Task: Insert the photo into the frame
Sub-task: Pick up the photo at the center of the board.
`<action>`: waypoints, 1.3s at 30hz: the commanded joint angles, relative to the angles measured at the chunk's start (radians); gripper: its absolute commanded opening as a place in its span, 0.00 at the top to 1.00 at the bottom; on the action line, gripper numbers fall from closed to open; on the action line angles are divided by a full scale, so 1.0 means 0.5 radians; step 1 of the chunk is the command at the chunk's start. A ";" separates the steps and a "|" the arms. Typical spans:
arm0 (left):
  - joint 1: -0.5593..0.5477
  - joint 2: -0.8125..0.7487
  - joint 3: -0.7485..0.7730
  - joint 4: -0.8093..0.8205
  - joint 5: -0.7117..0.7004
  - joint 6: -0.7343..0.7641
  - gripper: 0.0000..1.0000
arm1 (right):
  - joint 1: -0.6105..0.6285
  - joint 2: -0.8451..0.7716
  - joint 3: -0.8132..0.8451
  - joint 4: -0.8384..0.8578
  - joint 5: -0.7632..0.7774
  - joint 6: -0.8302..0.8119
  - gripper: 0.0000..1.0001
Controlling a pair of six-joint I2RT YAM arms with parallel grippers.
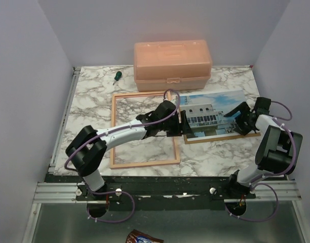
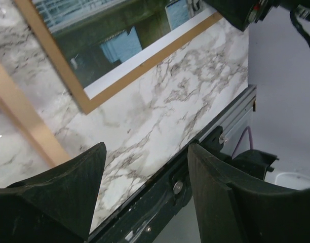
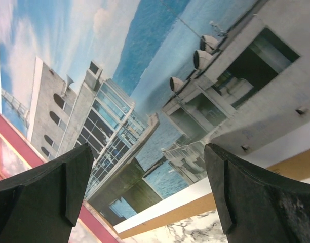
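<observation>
**Item 1: photo** (image 1: 216, 112). Glossy print of a white multi-storey building against blue sky and water. It lies flat, face up, on a brown backing board (image 1: 221, 137) on the right half of the marble-patterned surface (image 1: 89, 101). The board shows as a thin margin along the print's near and left edges.

**Item 2: frame** (image 1: 144, 163). Thin, rectangular and empty, with bare marble showing inside it. It lies flat just left of the print, its right rail close to the board's left edge.

**Item 3: left end effector** (image 1: 184, 125). The arm reaches across the frame, and the fingers are at the print's left edge. The jaws are apart and hold nothing. The left wrist view shows marble and the table's dark front rail between them, with the board's near-left corner just ahead.

**Item 4: right end effector** (image 1: 242, 119). It sits at the print's right edge. The jaws are spread wide and hold nothing, and the right wrist view shows the print between the fingers. Whether they touch it cannot be told.

**Item 5: peach plastic storage box** (image 1: 172, 59). Lid shut, at the far edge behind the frame and print.

**Item 6: green-handled screwdriver** (image 1: 116, 76). Just left of the box.
</observation>
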 commanded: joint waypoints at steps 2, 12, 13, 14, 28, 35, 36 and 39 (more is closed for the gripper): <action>-0.005 0.265 0.311 -0.038 -0.013 -0.046 0.35 | -0.003 -0.091 0.067 -0.168 0.287 -0.005 0.00; 0.070 0.595 0.565 -0.043 -0.161 -0.152 0.34 | -0.025 -0.087 0.327 -0.298 0.945 -0.066 0.00; 0.076 0.635 0.606 -0.074 -0.176 -0.146 0.34 | -0.037 -0.062 0.358 -0.315 0.997 -0.072 0.00; 0.087 0.669 0.645 -0.108 -0.183 -0.144 0.34 | -0.060 -0.038 0.380 -0.320 1.042 -0.074 0.00; 0.159 1.030 0.993 -0.359 -0.186 -0.077 0.33 | -0.283 0.375 0.458 -0.191 0.962 -0.066 0.00; 0.183 1.104 1.065 -0.523 -0.228 -0.080 0.33 | -0.283 0.455 0.430 -0.163 0.793 -0.069 0.00; 0.188 1.104 1.063 -0.531 -0.228 -0.077 0.33 | -0.283 0.461 0.420 -0.163 0.735 -0.072 0.00; 0.197 1.109 1.059 -0.536 -0.204 -0.065 0.33 | -0.283 0.444 0.374 -0.138 0.625 -0.072 0.00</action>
